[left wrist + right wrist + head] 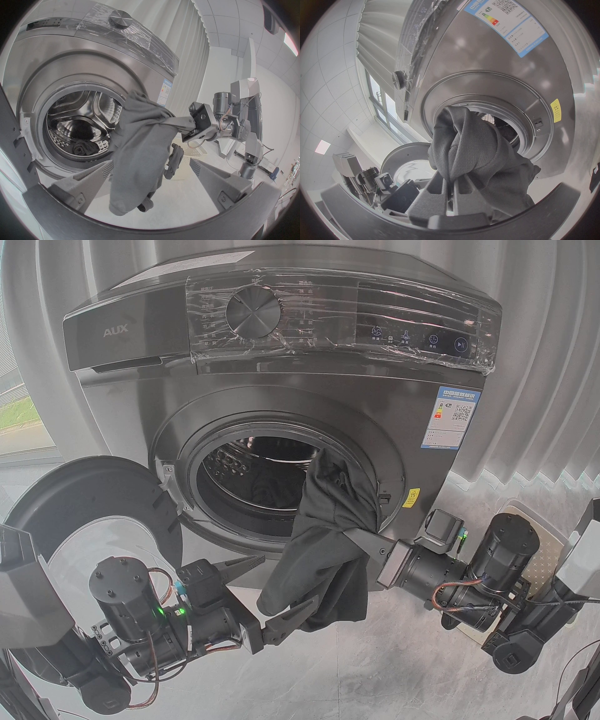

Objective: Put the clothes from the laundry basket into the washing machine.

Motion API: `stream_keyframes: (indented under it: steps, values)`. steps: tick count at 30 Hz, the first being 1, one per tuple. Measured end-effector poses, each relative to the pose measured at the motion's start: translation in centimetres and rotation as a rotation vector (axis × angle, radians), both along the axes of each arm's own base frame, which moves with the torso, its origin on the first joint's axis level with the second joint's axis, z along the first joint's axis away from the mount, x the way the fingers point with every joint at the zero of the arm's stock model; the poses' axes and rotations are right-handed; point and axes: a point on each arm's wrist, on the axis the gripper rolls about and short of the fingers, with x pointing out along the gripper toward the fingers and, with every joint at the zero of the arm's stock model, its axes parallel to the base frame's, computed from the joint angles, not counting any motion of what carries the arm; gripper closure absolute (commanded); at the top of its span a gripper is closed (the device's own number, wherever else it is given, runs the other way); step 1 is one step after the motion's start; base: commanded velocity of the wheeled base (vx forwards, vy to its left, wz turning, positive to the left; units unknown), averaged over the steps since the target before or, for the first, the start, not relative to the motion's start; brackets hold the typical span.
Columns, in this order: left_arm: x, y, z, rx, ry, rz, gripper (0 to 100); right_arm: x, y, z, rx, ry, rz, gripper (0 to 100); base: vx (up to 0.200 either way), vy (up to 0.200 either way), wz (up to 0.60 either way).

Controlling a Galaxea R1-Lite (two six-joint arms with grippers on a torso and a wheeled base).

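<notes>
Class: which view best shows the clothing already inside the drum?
The left wrist view: the dark bundle lies in plain sight on the drum floor. The head view gives it as a dim shape; in the right wrist view the held garment covers most of the opening.

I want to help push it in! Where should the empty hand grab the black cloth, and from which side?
Probably the dangling lower part of the black cloth, from the robot's left, where the open left gripper sits. The right gripper pinches its top fold by the drum opening, so the loose weight hangs below.
</notes>
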Motion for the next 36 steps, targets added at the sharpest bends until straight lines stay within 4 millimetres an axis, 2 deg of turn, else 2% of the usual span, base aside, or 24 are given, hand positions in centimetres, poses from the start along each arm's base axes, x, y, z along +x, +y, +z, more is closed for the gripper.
stream_keyframes:
  steps: [9,17,24,25,36]
  values:
    - [-0.5,-1.7,-0.3,0.005,-0.003,-0.056,0,-0.9,0.9,0.7,0.016,-0.022,0.046,100,0.000,0.000,0.00]
    - [1.5,-3.9,0.3,-0.037,-0.062,-0.013,0,-1.2,1.2,0.9,0.017,-0.028,0.059,100,0.000,0.000,0.00]
    - [2.8,-4.9,-0.4,-0.036,-0.065,0.010,0,-1.5,1.5,0.9,0.018,-0.028,0.071,100,0.000,0.000,0.00]
    - [3.0,-5.0,-0.4,-0.037,-0.067,0.014,100,-1.6,1.5,0.9,0.018,-0.028,0.073,100,0.000,0.000,0.00]
    - [3.9,-5.8,-0.3,-0.060,-0.084,0.033,100,-1.6,1.5,0.9,0.018,-0.028,0.074,100,0.000,0.000,0.00]
